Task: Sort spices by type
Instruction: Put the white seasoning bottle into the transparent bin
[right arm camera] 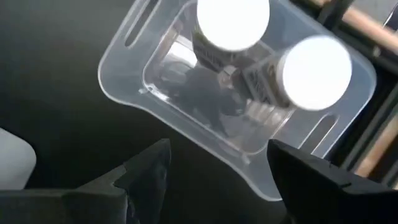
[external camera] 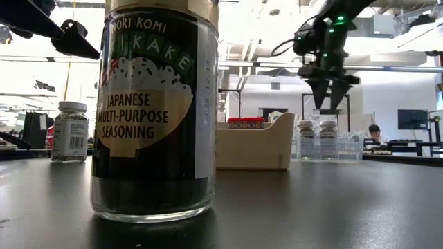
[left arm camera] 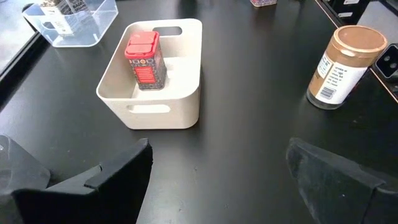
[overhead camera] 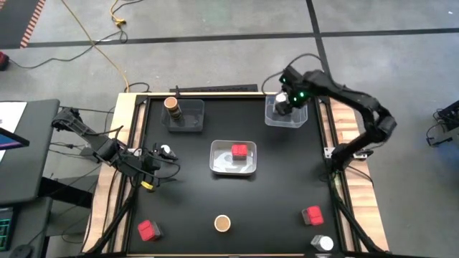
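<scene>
My left gripper [overhead camera: 154, 166] hangs at about nine o'clock on the table [overhead camera: 287, 186], its fingers spread and empty, with a white-lidded jar [overhead camera: 166, 150] just beside it. I judge that jar my next pick on this side: it calls for a drop over the lid, a squeeze, then a carry across to two o'clock.

Going rightward, a red block [overhead camera: 149, 229] lies loose at seven o'clock. At eleven o'clock a clear tray [overhead camera: 193, 123] holds one brown-topped jar [overhead camera: 172, 106]. A second brown-topped jar [overhead camera: 222, 223] stands loose at six o'clock; up close it is a dark glass cylinder with a seasoning label. At the centre a white bin [overhead camera: 221, 166] holds another red block [overhead camera: 240, 151], a squat tin with a red flip cap.

My right gripper [overhead camera: 287, 100] hovers over a clear tray [overhead camera: 271, 118] at two o'clock, fingers wide apart and holding nothing. Two white-lidded jars [right arm camera: 233, 25] stand side by side in that tray [right arm camera: 124, 68], touching or nearly so. I take it this arm is between deliveries.

A third red block [overhead camera: 313, 215] sits at four o'clock and a fourth white-lidded jar [overhead camera: 323, 244] at five o'clock, both loose.

Four containers are sorted and five wait, so I reckon the job is under halfway
</scene>
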Available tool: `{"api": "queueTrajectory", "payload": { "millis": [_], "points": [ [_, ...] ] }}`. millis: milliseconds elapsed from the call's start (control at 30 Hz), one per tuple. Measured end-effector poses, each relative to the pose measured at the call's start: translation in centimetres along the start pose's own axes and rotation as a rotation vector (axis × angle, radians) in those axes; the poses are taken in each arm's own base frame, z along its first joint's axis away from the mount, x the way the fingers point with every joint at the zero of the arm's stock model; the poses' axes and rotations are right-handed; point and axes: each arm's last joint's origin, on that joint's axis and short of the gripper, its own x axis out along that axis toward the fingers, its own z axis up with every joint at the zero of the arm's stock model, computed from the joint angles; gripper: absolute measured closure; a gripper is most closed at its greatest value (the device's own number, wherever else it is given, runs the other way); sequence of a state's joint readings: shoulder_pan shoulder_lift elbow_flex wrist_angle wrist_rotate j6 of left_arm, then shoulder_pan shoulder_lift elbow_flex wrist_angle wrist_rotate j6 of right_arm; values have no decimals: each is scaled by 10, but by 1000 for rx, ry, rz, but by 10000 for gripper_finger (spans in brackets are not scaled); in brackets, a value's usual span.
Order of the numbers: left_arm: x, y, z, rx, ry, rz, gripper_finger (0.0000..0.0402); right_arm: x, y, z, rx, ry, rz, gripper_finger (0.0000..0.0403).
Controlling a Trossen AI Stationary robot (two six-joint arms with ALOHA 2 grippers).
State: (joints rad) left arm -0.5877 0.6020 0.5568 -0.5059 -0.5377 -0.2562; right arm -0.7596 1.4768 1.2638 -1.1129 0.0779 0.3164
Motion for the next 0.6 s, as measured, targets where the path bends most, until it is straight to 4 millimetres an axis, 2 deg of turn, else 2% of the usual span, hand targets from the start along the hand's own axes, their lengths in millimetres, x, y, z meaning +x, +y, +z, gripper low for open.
{"api": "queueTrajectory", "payload": {
  "millis": [333,467,600],
  "points": [
    [0,0,0,9,0,0,47,-2,4,-70,289,-321,32,106],
    [0,0,0,13,0,0,47,8,9,-83,290,-387,102,106],
    [0,0,0,32,0,0,47,12,7,-80,192,-413,55,107]
  ]
}}
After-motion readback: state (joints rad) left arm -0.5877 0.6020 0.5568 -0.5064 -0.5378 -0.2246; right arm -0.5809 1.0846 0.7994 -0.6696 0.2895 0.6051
